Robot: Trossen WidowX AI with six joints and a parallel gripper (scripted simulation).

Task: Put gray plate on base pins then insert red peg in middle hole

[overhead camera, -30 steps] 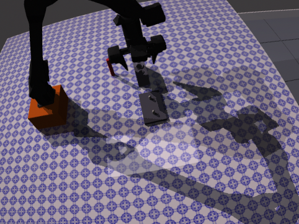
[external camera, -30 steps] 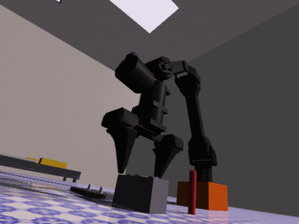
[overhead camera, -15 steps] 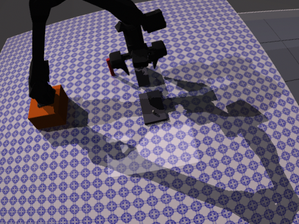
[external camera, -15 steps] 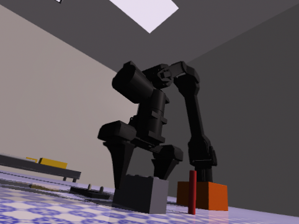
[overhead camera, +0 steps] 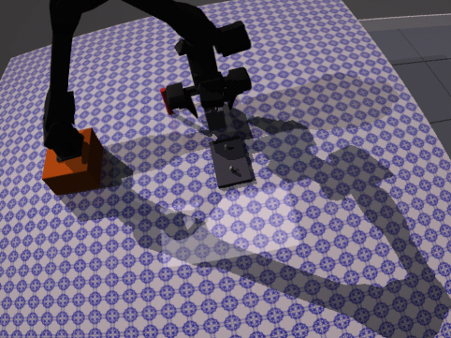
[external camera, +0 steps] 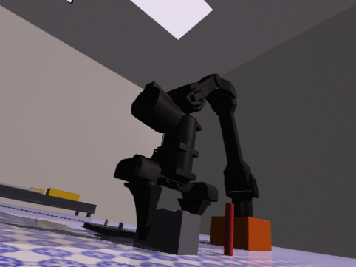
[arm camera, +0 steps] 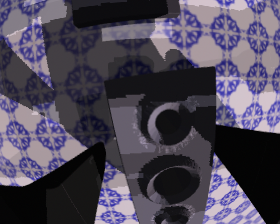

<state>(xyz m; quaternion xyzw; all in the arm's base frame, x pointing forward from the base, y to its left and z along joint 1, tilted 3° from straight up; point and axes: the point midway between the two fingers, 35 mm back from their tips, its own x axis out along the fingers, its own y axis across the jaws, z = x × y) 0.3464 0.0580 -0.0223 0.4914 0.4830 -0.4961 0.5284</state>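
Observation:
The gray plate (overhead camera: 215, 120) (external camera: 190, 234) (arm camera: 123, 120), a thick block with three holes in its top, stands on the table behind the base. My gripper (overhead camera: 212, 112) (external camera: 168, 227) (arm camera: 155, 139) is low over it and open, its fingers on either side of the plate; a gap shows beside the left finger in the wrist view. The far fingertip is hidden in the exterior view. The dark base (overhead camera: 225, 179) (external camera: 97, 229) (arm camera: 120, 14) lies flat with two bare upright pins. The red peg (overhead camera: 164, 95) (external camera: 229, 229) stands upright beside the gripper, partly hidden in the top view.
An orange block (overhead camera: 70, 182) (external camera: 259, 234) is under the arm's own base, at the left in the top view. The patterned cloth (overhead camera: 117, 276) covers the table. A yellow object (external camera: 64, 194) lies on a separate surface in the background.

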